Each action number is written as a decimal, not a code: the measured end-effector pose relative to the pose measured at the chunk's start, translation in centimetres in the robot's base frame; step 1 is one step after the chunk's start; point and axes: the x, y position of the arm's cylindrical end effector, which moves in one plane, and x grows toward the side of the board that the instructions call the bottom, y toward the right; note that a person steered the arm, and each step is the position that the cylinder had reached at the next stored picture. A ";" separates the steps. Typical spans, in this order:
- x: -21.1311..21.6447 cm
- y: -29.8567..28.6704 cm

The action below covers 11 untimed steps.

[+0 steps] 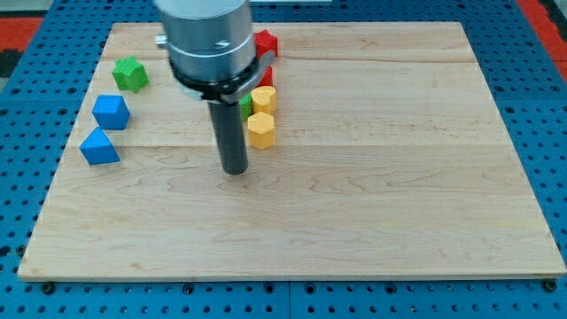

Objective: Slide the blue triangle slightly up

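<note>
1. Blue triangular wooden block (98,147) sits near the left edge of the pale wooden board (372,213), toward the left-middle, just nearer than the blue cube-like block (111,112).
2. Straight dark rod ends at my tip (235,171), resting on bare board well to the right of the blue triangle and only slightly nearer than it.
3. No jaws on this rig at all: nothing clasped, nothing to release, only a plain rod for pushing.
4. Deciding relation, as a judgement: for a push toward the far edge, my tip needs to get to the near side of the blue triangle, so a move left and a little nearer comes first.
5. Blue cube directly beyond the triangle, with little gap, looks a likely obstacle.
6. Green block (130,73) lies farther still, shape unclear.
7. A yellow hexagonal block and a yellow heart-shaped block stand just right of the rod.
8. Red star-like block (265,42), another red piece and a green piece partly hidden behind the arm housing; shapes hard to make out.
</note>
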 end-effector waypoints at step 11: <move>-8.8 -14.8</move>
